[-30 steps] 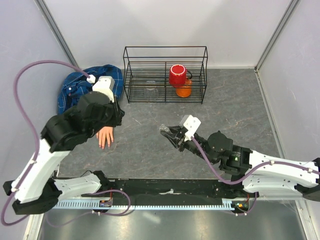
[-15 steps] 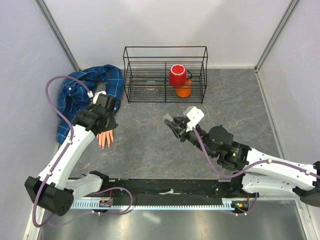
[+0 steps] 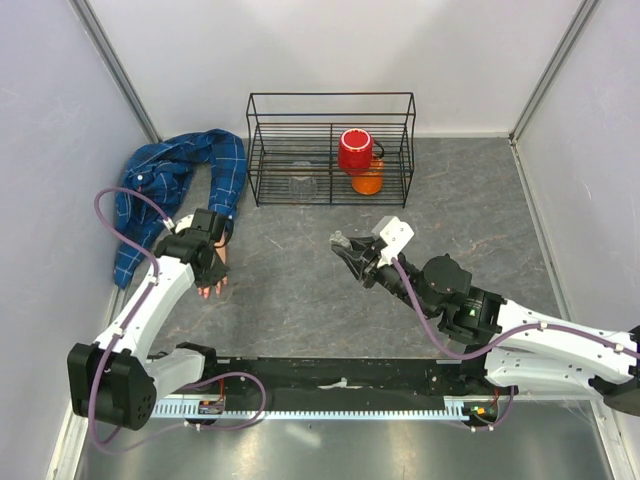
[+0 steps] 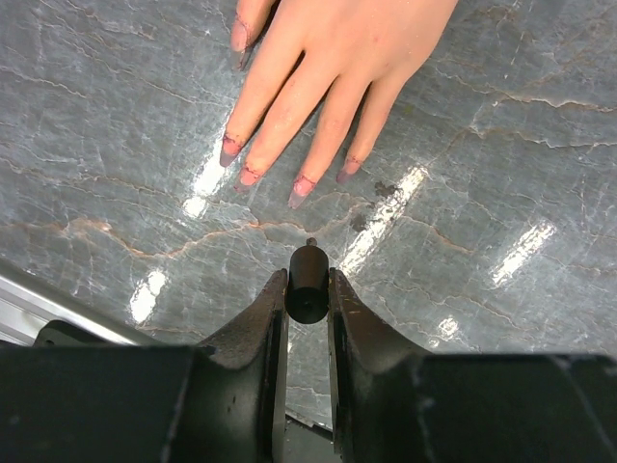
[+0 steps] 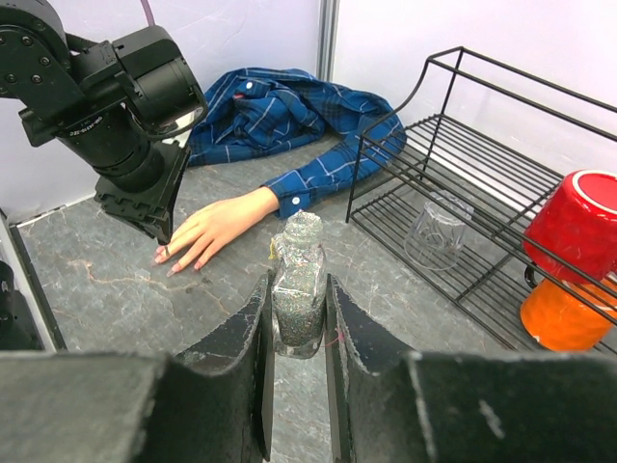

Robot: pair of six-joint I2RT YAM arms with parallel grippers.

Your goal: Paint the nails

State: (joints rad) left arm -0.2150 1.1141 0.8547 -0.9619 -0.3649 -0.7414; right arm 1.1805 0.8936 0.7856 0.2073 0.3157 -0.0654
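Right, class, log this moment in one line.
left fingers: shut on black brush cap, tip short of nails | right fingers: shut on glitter bottle | nails: smudged edges

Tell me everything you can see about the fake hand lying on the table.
The fake hand is peach-skinned and looks like smooth plastic or rubber. It lies palm down on the grey stone-patterned table, fingers straight and slightly apart. Its nails are pinkish, with dark reddish smears round their edges. A blue plaid sleeve covers the wrist. The left gripper, shut on a small dark brush, sits just short of the fingertips, not touching them.
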